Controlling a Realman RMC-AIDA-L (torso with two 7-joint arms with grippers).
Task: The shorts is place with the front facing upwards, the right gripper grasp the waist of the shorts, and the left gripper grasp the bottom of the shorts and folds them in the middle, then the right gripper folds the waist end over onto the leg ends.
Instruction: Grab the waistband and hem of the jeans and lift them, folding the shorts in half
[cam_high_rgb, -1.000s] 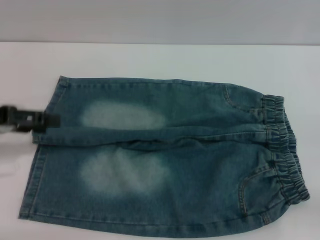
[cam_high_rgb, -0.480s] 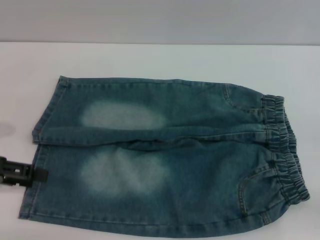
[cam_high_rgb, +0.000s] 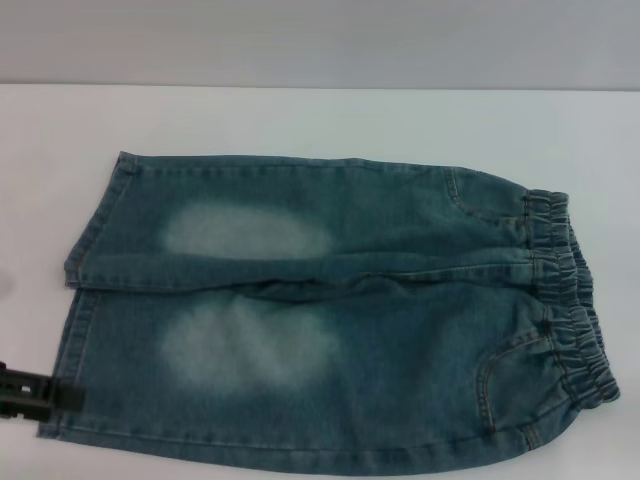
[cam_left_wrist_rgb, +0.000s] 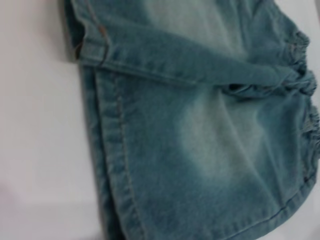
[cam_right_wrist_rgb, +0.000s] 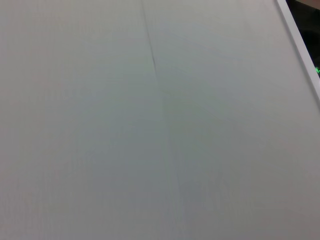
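- A bare test setup, most like a lab or robot workroom, not a home.
- A plain white bench (cam_high_rgb: 300, 120) stretches out beyond the left claw (cam_high_rgb: 40, 392), meeting a blank grey wall (cam_high_rgb: 320, 40).
- The grey wall has a thin seam and a pale raised edge strip (cam_right_wrist_rgb: 300, 45).

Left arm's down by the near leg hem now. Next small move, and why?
Probably ease the left gripper inward onto the near leg hem and close. It sits at the hem's edge with no denim gripped, and the shorts lie flat and unfolded. The right gripper is out of view.
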